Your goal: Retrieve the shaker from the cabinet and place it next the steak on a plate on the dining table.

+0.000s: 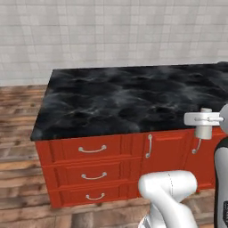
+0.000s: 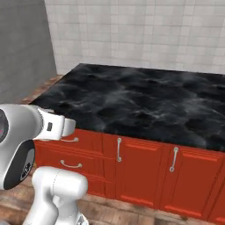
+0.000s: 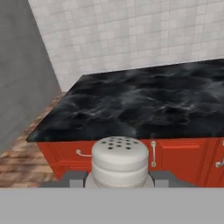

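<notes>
My jaws (image 3: 119, 181) are closed on the shaker (image 3: 119, 162), which stands upright between them with its perforated cap towards the hand camera. I hold it in the air in front of the bench (image 1: 133, 95), short of its red front. The black marble top lies beyond, clear of the tiled wall (image 2: 145, 30).

text: none legible | labels: none | brands: none | numbers: none | signs: none | checked: left base, right base and hand views
</notes>
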### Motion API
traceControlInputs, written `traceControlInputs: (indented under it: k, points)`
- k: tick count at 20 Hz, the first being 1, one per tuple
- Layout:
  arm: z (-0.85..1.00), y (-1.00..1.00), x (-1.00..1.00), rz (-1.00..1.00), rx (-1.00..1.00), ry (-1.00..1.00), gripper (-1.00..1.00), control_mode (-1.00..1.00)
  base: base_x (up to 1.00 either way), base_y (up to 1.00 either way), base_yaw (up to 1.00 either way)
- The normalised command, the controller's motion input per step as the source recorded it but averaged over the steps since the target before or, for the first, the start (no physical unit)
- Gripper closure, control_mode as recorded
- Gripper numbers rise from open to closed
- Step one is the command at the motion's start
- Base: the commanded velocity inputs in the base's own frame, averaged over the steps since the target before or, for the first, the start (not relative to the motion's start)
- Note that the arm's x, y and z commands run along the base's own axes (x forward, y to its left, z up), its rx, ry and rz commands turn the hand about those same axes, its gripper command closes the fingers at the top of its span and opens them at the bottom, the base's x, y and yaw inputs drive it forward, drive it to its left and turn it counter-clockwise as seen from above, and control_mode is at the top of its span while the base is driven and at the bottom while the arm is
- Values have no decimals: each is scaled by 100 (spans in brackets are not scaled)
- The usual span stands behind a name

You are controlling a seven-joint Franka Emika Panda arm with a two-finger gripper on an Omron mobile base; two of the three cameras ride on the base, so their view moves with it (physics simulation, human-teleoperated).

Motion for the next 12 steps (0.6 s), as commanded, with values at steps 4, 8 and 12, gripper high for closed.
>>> traceControlInputs:
  k: [4, 8, 12]
  points:
    - [0, 0, 0, 0, 0, 0, 100, 100, 2, 100, -52]
    - [0, 0, 0, 0, 0, 0, 100, 100, 0, 89, -67]
    - [0, 0, 0, 0, 0, 0, 100, 100, 0, 75, -75]
